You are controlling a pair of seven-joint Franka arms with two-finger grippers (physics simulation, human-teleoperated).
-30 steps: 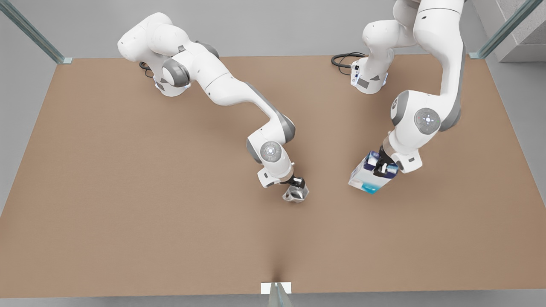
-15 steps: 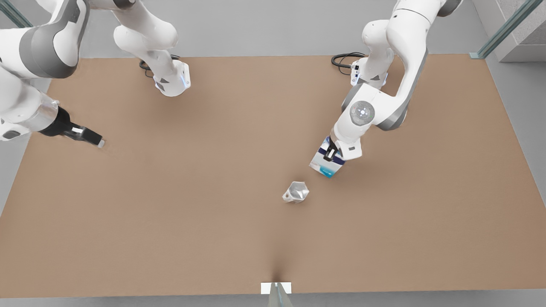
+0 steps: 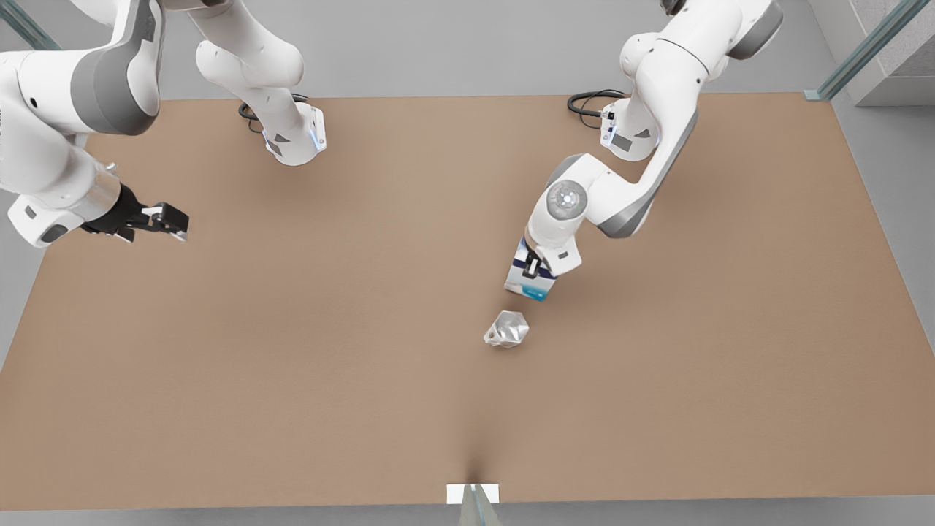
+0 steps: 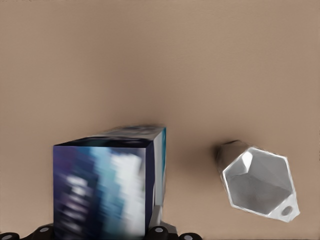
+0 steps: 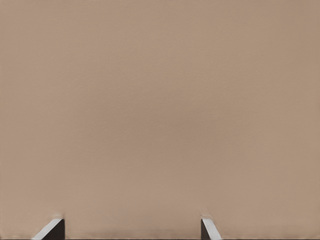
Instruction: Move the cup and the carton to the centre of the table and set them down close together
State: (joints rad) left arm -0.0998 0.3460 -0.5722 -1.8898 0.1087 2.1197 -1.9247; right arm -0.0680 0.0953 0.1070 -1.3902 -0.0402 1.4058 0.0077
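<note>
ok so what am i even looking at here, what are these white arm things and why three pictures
These are two simulated robot arms, each ending in a two-finger gripper. The front view looks down on a brown table. The other two pictures come from cameras on the arms' wrists. The left gripper, on the front view's right, holds a blue-and-white carton just above the table; its wrist camera sees the carton beside a shiny metal cup. The cup sits on the table, apart from the carton. The right gripper waits open at the front view's left, holding nothing.

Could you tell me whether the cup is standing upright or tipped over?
Standing upright: the cup stands on the table, open mouth facing up.
</note>
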